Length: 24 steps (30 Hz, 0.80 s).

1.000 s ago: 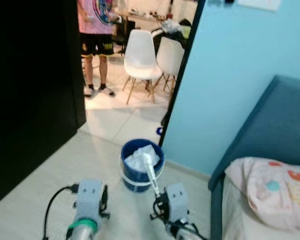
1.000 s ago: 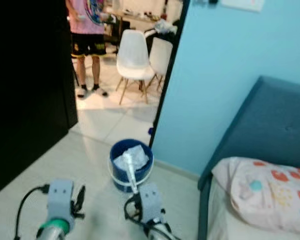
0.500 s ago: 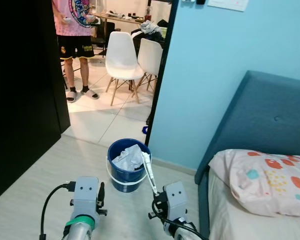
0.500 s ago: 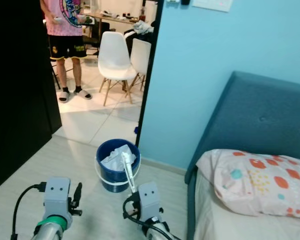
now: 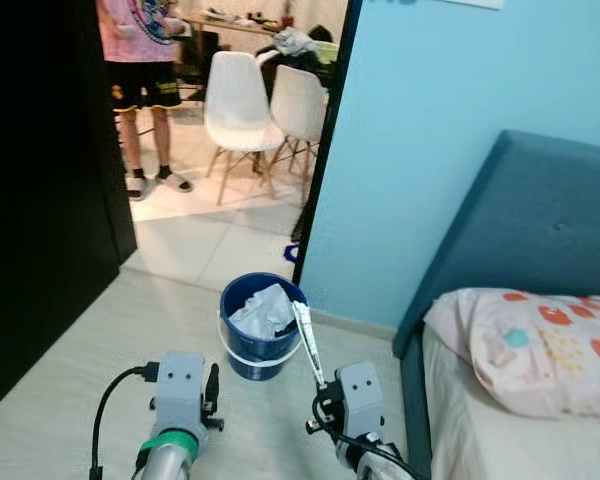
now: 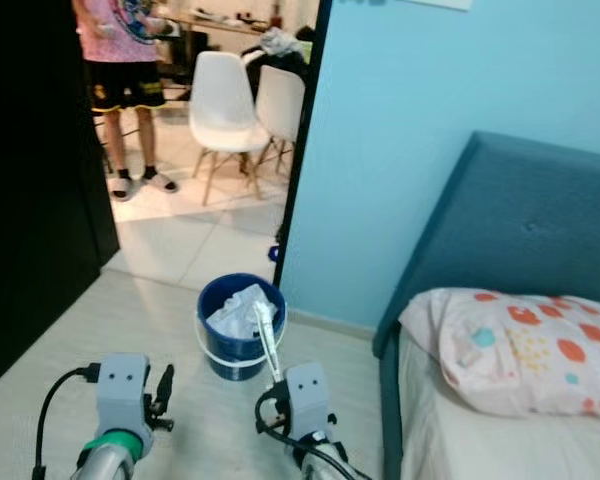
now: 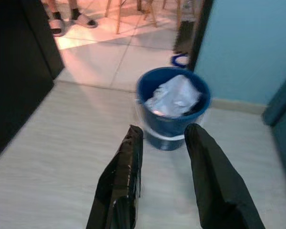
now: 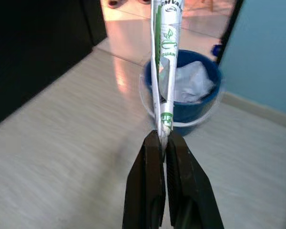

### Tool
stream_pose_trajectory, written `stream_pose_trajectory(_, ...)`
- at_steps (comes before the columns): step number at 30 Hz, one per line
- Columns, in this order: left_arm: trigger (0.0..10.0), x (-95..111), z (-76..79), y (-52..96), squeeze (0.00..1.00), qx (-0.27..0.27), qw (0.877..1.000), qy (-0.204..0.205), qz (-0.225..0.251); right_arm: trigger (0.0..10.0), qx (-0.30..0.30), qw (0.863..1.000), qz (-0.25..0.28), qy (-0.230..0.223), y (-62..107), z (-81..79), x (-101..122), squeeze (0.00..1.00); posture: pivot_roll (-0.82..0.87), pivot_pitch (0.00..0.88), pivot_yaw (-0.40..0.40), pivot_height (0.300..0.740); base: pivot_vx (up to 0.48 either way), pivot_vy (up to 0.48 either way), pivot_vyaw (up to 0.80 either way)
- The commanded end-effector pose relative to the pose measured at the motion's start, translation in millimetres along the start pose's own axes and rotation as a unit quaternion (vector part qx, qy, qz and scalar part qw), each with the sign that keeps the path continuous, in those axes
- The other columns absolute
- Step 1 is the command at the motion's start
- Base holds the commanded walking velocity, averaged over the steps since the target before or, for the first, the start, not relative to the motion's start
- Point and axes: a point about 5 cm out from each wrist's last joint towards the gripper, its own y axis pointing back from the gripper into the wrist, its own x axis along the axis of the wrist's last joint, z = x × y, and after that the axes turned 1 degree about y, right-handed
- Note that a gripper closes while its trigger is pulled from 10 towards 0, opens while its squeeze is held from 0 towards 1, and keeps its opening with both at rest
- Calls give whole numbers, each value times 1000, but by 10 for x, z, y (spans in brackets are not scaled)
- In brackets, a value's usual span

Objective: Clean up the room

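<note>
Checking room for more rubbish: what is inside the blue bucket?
The blue bucket holds crumpled white plastic or paper near its rim; whatever lies underneath is covered.

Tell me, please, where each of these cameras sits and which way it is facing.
Left and right eye views: on the head, looking forward and down at the blue bucket, bed and doorway; both wrists show below.
Left wrist view: along the open left gripper toward the bucket.
Right wrist view: along the right gripper, shut on a white tube, toward the bucket.
Shared: every view shows the bucket holding crumpled white trash.
</note>
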Motion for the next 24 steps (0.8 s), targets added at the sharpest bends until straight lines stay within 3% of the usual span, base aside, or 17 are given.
stream_pose_trajectory(1, 10000, -56, 21, 29, 0, -6, 1000, -1, -13, 10000, -1, 1000, -10, -2, 27, 12, -53, 0, 49, 25, -34, 740, 0, 0, 0)
stream_pose_trajectory(8, 10000, -54, 31, 35, 0, -5, 1000, -20, -9, 10000, -1, 1000, -10, -1, 27, 17, -50, 0, 46, 25, -36, 740, 0, -411, 0)
stream_pose_trajectory(10, 10000, -64, 6, 35, 0, 7, 1000, 1, -11, 10000, -1, 1000, -9, -1, 29, 20, -48, 0, 45, 25, -37, 740, 0, 0, 0)
stream_pose_trajectory(24, 10000, -64, -8, 23, 0, 8, 1000, -4, -11, 10000, 0, 1000, -10, -2, 21, 17, -47, 0, 45, 22, -36, 740, 0, 0, 0)
